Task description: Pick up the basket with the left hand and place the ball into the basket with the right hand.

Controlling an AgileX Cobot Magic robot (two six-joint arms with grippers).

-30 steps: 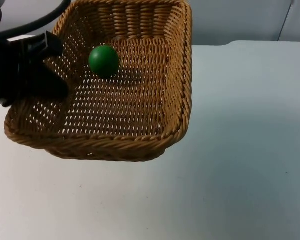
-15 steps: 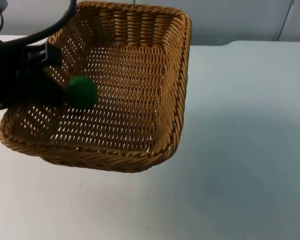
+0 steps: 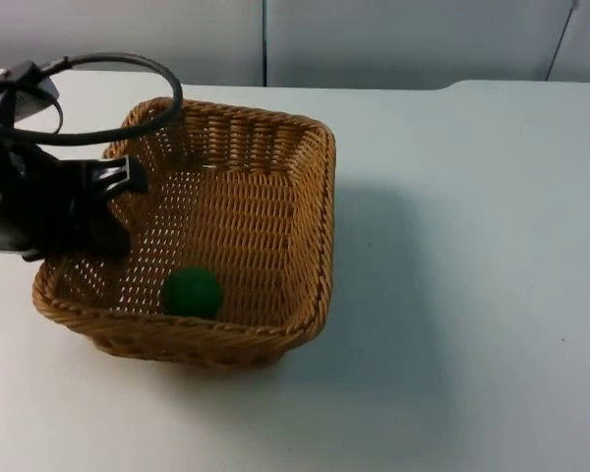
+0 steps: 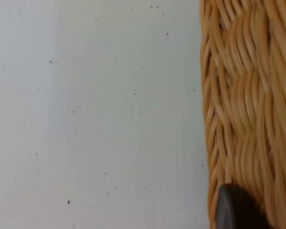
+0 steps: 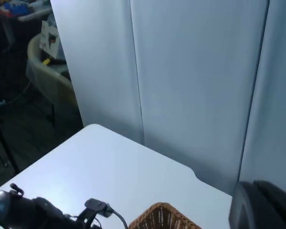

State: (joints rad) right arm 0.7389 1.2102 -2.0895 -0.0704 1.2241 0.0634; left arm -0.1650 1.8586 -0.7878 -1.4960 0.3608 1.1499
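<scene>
One ball (image 3: 191,292) inside basket (image 3: 275,133).

basket (image 3: 275,216) rim at 9 o'clock hidden under left gripper (image 3: 113,211); finger state unreadable. ball (image 3: 191,292) lower edge hidden behind the 6 o'clock wall.

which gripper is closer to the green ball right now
Left. The left gripper grips the basket by its left wall, just up from the green ball lying inside. The right gripper is raised well away, looking out across the room with only the basket's edge in view.
</scene>
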